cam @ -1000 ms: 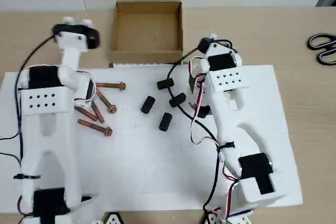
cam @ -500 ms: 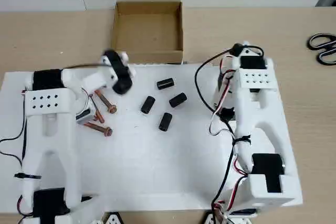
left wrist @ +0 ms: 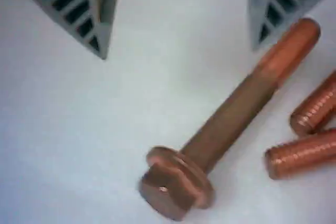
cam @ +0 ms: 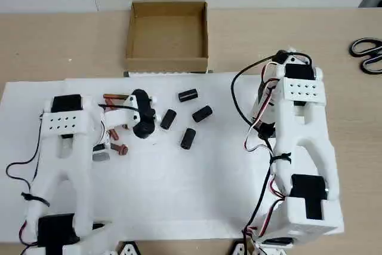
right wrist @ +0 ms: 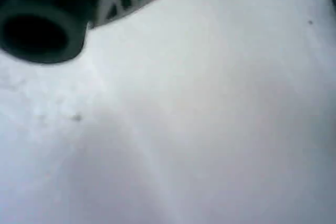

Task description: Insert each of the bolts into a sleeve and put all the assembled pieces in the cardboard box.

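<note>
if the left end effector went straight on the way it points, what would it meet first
Most likely the bolt lying on the white sheet just ahead, though depth is unclear.

Left arm [cam: 59, 165] and right arm [cam: 305, 143] are white plastic with black motors [cam: 64, 103], hole-grid housings [cam: 301, 89], red-white-black cables [cam: 261, 132]; the left's jaws are ribbed grey.

Overhead light falls brightly and evenly across the table [cam: 59, 40] and white sheet [cam: 179, 189], and faint, soft shadows are cast beneath the arms. At 12 o'clock, a thin shadow is thrown along the near wall of the cardboard box [cam: 167, 64]. A dull sheen is caught on a bolt [left wrist: 231, 114].
</note>
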Motion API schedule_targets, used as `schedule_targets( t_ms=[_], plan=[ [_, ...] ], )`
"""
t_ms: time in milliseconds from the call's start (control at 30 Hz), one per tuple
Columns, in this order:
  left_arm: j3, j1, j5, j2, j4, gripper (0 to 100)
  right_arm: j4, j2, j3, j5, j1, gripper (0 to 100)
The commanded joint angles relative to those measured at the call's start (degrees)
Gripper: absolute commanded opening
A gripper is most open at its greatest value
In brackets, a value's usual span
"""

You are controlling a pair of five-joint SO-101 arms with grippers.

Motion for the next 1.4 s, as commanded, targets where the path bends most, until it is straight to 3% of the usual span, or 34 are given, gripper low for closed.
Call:
schedule_targets(
  t_ms=[0,133,367,733,1200,1367],
  plan=[
    [0.0,0.2,-13.4,0.7,-4.5,17,-0.1,-3.0,-0.3,0.2,0.3,0.3],
    [-2.2,0.2,-13.4,5.7,-6.5,17,-0.7,-2.8,-0.4,0.2,0.3,0.3],
    [-8.7,2.3,-13.0,14.2,-2.5,17,-1.0,-2.9,-0.3,0.1,0.3,0.3],
    [-8.7,6.2,-13.0,15.8,1.2,17,-0.9,-3.0,-0.3,0.1,0.3,0.3],
    [-13.9,5.7,-13.0,25.2,1.8,17,-0.5,-3.0,-0.3,0.2,0.3,0.3],
    [-19.0,5.7,-13.5,25.2,10.7,14,-0.5,-3.0,-0.3,0.2,0.5,0.3]
  ],
)
